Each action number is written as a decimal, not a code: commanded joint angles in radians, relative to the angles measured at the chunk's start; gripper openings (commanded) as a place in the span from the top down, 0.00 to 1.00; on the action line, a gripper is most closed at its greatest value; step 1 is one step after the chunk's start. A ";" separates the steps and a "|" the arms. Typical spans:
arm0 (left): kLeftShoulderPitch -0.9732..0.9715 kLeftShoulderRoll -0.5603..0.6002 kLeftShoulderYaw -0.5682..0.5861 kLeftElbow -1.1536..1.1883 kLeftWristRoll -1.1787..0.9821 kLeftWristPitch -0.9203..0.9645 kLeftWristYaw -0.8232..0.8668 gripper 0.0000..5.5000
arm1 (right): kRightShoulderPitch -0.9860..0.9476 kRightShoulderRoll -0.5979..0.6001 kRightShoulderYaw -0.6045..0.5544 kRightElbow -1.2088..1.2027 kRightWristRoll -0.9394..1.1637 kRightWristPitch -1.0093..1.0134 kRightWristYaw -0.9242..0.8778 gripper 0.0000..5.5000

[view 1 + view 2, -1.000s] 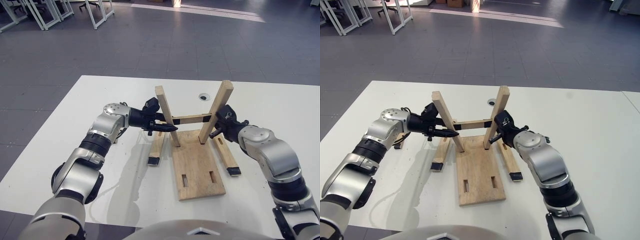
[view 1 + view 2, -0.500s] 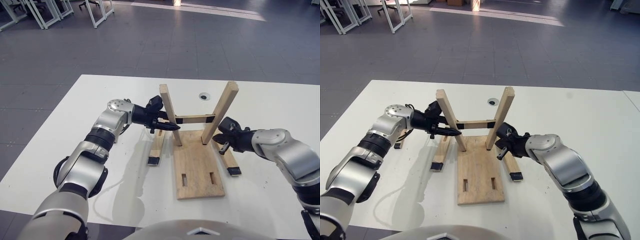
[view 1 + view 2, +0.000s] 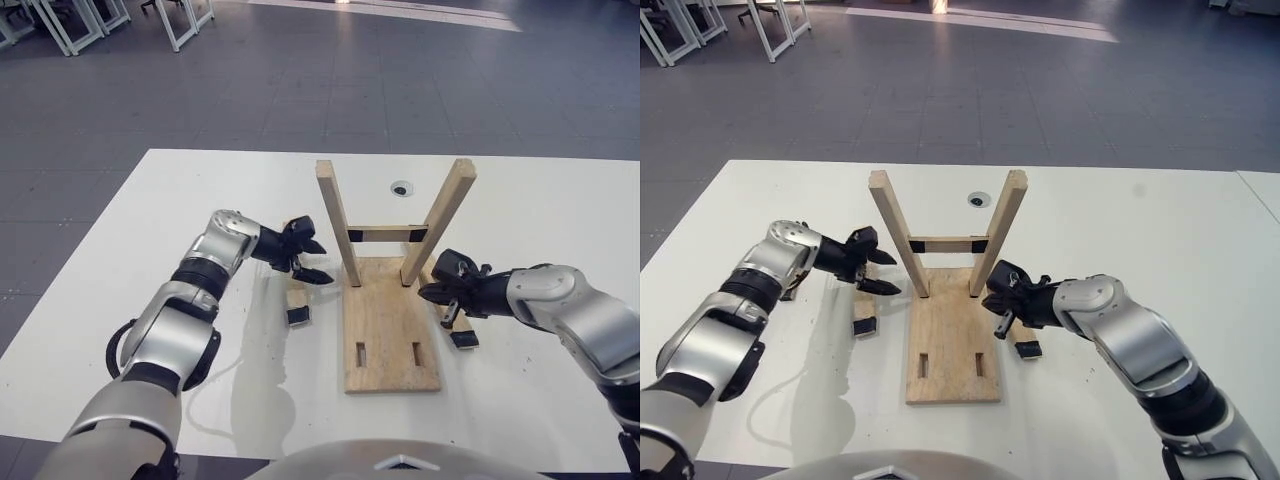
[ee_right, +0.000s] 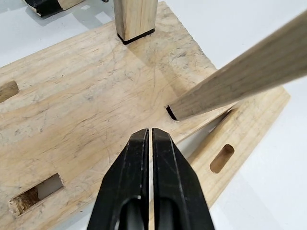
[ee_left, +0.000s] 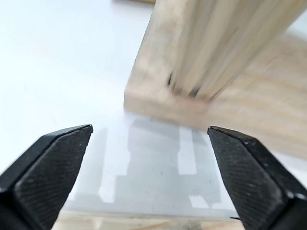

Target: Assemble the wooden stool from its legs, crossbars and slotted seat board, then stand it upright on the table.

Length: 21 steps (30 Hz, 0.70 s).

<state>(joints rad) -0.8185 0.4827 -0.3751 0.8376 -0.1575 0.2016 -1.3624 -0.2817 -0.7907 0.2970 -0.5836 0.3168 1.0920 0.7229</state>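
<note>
Our left gripper point(image 3: 315, 264) hangs spread wide, holding nothing, just left of the left leg point(image 3: 337, 222) and over a loose leg point(image 3: 297, 302) lying on the table point(image 3: 150, 250). Our right gripper point(image 3: 428, 293) is pinched shut on nothing near the foot of the right leg point(image 3: 437, 222), beside another loose leg point(image 3: 461, 336). Bare tabletop lies to the outer right; a loose crossbar lies to the outer left. The seat board point(image 3: 390, 320) lies flat, its long axis running away from us. Its far slots hold both standing legs, splayed outward and joined by a level crossbar point(image 3: 388, 234).
</note>
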 commanded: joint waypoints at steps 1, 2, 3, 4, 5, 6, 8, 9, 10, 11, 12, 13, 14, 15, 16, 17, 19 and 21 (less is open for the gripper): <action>0.006 0.118 0.111 -0.281 -0.078 0.169 -0.046 0.10 | 0.027 -0.019 -0.012 -0.008 0.004 -0.018 0.001 0.98; 0.021 0.157 0.143 -0.357 -0.097 0.221 -0.043 0.06 | 0.032 -0.025 -0.018 -0.013 0.013 -0.023 0.012 0.98; 0.049 0.199 0.179 -0.440 -0.117 0.273 -0.028 0.05 | 0.039 -0.033 -0.027 -0.023 0.022 -0.024 0.022 0.98; 0.091 0.239 0.218 -0.527 -0.134 0.329 0.002 0.05 | 0.049 -0.043 -0.039 -0.029 0.027 -0.028 0.029 0.98; 0.138 0.270 0.259 -0.604 -0.144 0.373 0.042 0.05 | 0.059 -0.052 -0.054 -0.031 0.029 -0.031 0.031 0.98; 0.196 0.281 0.327 -0.683 -0.152 0.433 0.126 0.05 | 0.073 -0.053 -0.082 -0.026 0.024 -0.035 0.021 0.98; 0.302 0.250 0.476 -0.816 -0.133 0.552 0.352 0.05 | 0.091 0.004 -0.159 -0.013 0.027 -0.017 -0.038 0.94; 0.362 0.198 0.565 -0.889 -0.105 0.627 0.507 0.05 | 0.092 0.055 -0.209 -0.012 0.046 0.009 -0.073 0.91; 0.414 0.150 0.632 -0.956 -0.080 0.690 0.627 0.05 | 0.087 0.100 -0.249 -0.013 0.066 0.035 -0.102 0.87; 0.478 0.089 0.684 -1.048 -0.068 0.759 0.723 0.05 | 0.087 0.145 -0.295 -0.028 0.091 0.068 -0.126 0.84; 0.524 0.041 0.712 -1.123 -0.068 0.812 0.787 0.05 | 0.093 0.174 -0.330 -0.047 0.109 0.095 -0.144 0.80; 0.572 -0.009 0.734 -1.190 -0.050 0.853 0.857 0.05 | 0.097 0.197 -0.352 -0.067 0.118 0.112 -0.162 0.78; 0.609 -0.047 0.747 -1.237 -0.033 0.881 0.920 0.05 | 0.099 0.216 -0.365 -0.084 0.123 0.120 -0.183 0.74; 0.637 -0.071 0.753 -1.255 0.001 0.886 0.986 0.05 | 0.095 0.234 -0.369 -0.100 0.129 0.132 -0.202 0.70; 0.657 -0.090 0.758 -1.264 0.024 0.891 1.040 0.05 | 0.093 0.251 -0.372 -0.119 0.138 0.145 -0.221 0.67; 0.676 -0.108 0.763 -1.271 0.042 0.892 1.084 0.05 | 0.087 0.270 -0.375 -0.138 0.149 0.161 -0.236 0.67; 0.722 -0.151 0.769 -1.275 0.063 0.889 1.150 0.05 | 0.081 0.306 -0.378 -0.176 0.174 0.190 -0.261 0.67; 0.769 -0.194 0.767 -1.264 0.053 0.879 1.172 0.05 | 0.086 0.332 -0.374 -0.206 0.195 0.215 -0.281 0.67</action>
<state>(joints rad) -0.0796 0.3197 0.3911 -0.4344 -0.1031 1.0853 -0.2081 -0.1855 -0.4738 -0.0700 -0.7592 0.4885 1.2766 0.4585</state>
